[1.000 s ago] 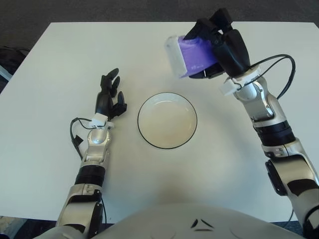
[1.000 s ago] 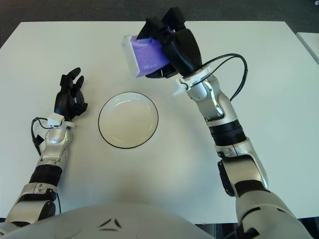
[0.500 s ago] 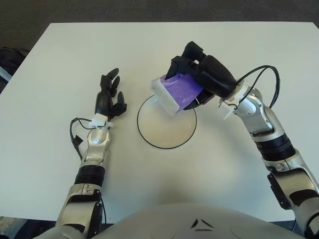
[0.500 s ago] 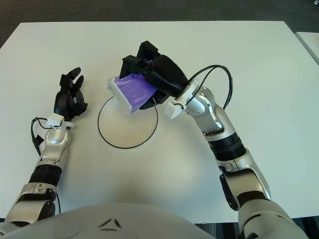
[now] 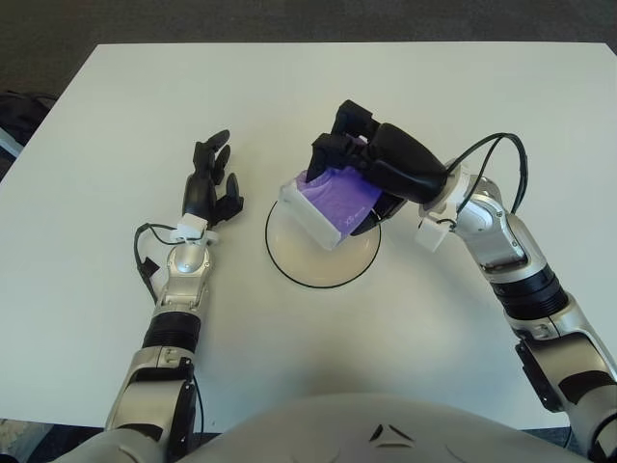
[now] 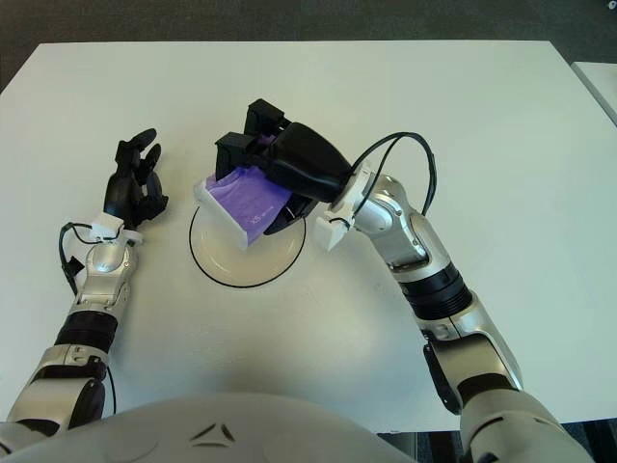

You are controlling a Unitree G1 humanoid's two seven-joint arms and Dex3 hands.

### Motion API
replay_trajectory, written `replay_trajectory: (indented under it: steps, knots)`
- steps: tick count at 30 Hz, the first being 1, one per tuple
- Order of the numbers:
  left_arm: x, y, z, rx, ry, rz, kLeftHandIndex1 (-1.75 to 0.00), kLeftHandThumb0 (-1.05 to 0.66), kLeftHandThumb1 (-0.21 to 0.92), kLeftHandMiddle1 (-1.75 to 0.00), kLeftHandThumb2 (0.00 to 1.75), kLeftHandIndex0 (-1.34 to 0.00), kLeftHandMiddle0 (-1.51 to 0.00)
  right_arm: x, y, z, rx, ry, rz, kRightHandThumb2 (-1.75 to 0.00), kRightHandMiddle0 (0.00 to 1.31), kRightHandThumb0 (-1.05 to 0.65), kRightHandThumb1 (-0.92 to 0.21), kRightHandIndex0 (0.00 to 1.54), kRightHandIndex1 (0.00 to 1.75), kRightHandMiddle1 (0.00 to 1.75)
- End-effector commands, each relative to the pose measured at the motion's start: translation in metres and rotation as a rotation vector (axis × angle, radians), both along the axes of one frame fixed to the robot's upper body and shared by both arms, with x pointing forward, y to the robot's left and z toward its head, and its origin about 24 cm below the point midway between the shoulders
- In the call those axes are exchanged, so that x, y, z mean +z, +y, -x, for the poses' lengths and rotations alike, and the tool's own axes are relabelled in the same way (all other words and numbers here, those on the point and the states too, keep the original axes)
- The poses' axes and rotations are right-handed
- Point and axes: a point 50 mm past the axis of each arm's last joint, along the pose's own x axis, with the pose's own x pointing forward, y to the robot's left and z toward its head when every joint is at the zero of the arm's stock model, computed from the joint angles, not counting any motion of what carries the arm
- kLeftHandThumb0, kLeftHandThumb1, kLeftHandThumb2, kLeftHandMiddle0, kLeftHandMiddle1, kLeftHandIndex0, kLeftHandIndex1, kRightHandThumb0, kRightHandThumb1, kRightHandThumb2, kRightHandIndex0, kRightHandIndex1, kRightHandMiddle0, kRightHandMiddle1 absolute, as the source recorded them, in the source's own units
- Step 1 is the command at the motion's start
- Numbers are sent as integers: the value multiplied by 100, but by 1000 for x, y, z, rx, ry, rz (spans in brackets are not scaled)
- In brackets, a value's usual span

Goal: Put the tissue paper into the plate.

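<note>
The right arm reaches left across the white table [image 5: 501,106], its right hand [image 5: 371,174] above the round, dark-rimmed plate [image 5: 323,256]. This hand's fingers clamp a soft purple tissue pack [image 5: 328,203] with clear ends, tilted over the plate. The left hand [image 5: 207,188] hovers above the table beside the plate, fingers loosely spread, holding nothing.

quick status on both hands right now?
Left hand: open, holding nothing, held above the table.
Right hand: closed on the tissue pack, above the plate.
</note>
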Motion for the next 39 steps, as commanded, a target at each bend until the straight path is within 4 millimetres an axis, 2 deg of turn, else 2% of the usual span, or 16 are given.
replay_trajectory:
  steps: [1, 10, 35, 37, 39]
  knots:
    - [-62, 1, 36, 29, 240, 12, -82, -64, 92, -4, 81, 0, -37, 4, 2, 7, 47, -17, 4, -121, 93, -16, -39, 121, 175, 175]
    - [-62, 0, 36, 27, 230, 20, -81, -62, 92, -3, 83, 0, -36, 6, 4, 10, 40, -80, 27, -116, 93, -19, -44, 122, 175, 175]
    - [-62, 0, 34, 10, 236, -12, -81, -65, 92, -3, 84, 0, -36, 4, 8, 3, 17, -78, -39, -120, 92, -12, -39, 120, 175, 175]
    - [-61, 0, 34, 8, 234, -11, -81, -64, 92, -3, 84, 0, -36, 4, 8, 2, 17, -88, -66, -118, 88, -15, -40, 117, 175, 175]
    - [-61, -1, 34, 6, 232, -11, -80, -64, 92, -3, 83, 0, -35, 4, 8, 1, 15, -99, -86, -120, 69, -33, -39, 105, 175, 175]
